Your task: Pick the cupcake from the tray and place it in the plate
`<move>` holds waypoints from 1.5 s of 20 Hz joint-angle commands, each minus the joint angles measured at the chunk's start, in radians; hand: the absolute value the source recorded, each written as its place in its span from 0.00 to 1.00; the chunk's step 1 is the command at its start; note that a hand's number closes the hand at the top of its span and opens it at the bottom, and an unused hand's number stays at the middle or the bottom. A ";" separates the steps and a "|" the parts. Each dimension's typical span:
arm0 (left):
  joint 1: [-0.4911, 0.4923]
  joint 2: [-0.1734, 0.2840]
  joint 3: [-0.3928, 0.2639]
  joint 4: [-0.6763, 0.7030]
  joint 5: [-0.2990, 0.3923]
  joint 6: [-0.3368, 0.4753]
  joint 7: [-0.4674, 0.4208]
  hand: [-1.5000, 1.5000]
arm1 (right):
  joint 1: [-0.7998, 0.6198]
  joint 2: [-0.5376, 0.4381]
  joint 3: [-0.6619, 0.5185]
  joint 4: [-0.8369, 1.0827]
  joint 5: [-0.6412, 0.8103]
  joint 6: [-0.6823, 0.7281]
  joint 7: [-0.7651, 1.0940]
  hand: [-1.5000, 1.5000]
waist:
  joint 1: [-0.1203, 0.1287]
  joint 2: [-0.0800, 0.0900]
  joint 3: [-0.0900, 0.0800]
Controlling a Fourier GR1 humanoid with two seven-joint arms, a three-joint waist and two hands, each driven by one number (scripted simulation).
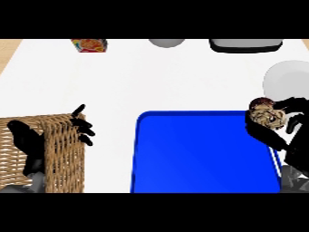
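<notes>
A: Where's the cupcake (266, 114)?
B: In the right robot hand (292, 129), fingers curled round it, over the blue tray's (197, 154) right top corner, just short of the plate (296, 81).
A: The left robot hand (33, 138)?
B: Fingers relaxed, resting by the wicker basket (63, 154).

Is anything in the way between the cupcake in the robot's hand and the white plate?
Nothing visible. The right hand holds the brown frosted cupcake above the blue rectangular tray's right edge, and the round white plate sits just beyond it with only bare white counter between.
</notes>
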 commanded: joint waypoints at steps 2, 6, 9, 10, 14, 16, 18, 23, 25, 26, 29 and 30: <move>0.067 -0.068 -0.067 0.042 -0.065 0.014 -0.098 0.50 | -0.005 -0.071 -0.133 0.170 -0.130 -0.131 -0.177 1.00 | 0.012 0.015 -0.027; 0.032 -0.068 -0.051 0.073 -0.077 0.015 -0.094 0.50 | -0.076 -0.156 -0.262 0.326 -0.279 -0.137 -0.282 1.00 | 0.017 0.020 -0.026; 0.066 -0.040 -0.033 0.036 -0.046 -0.025 -0.090 0.50 | -0.147 -0.222 -0.337 0.436 -0.397 -0.095 -0.365 1.00 | 0.033 0.019 -0.025; 0.038 -0.059 -0.039 0.104 -0.077 -0.011 -0.108 0.50 | -0.141 -0.193 -0.330 0.472 -0.421 -0.113 -0.419 1.00 | 0.020 0.022 -0.026; 0.057 -0.058 -0.055 0.060 -0.072 -0.018 -0.075 0.50 | -0.240 -0.247 -0.414 0.661 -0.509 -0.071 -0.556 1.00 | 0.046 0.026 -0.024; 0.031 -0.080 -0.061 0.082 -0.088 -0.010 -0.086 0.50 | -0.264 -0.264 -0.449 0.726 -0.572 -0.027 -0.641 1.00 | 0.032 0.025 -0.025; 0.029 -0.059 -0.046 0.084 -0.086 -0.034 -0.095 0.50 | -0.279 -0.287 -0.490 0.805 -0.608 -0.005 -0.737 1.00 | 0.036 0.028 -0.024; -0.017 -0.046 -0.015 0.047 -0.044 -0.044 -0.029 0.50 | -0.326 -0.386 -0.421 1.064 -0.542 0.215 -0.600 0.00 | 0.066 0.037 -0.027; 0.003 -0.066 -0.049 0.078 -0.088 -0.031 -0.066 0.50 | -0.342 -0.371 -0.432 1.130 -0.577 0.273 -0.675 0.00 | 0.062 0.039 -0.025; -0.009 -0.061 -0.041 0.080 -0.081 -0.044 -0.069 0.50 | -0.357 -0.345 -0.431 1.168 -0.573 0.261 -0.711 0.00 | 0.070 0.043 -0.024; 0.010 -0.071 -0.042 0.074 -0.082 -0.032 -0.060 0.50 | -0.416 -0.347 -0.469 1.242 -0.617 0.320 -0.828 0.00 | 0.065 0.035 -0.023; 0.002 -0.051 -0.033 0.047 -0.083 -0.030 -0.032 0.50 | -0.421 -0.362 -0.512 1.254 -0.669 0.370 -0.873 0.00 | 0.063 0.034 -0.022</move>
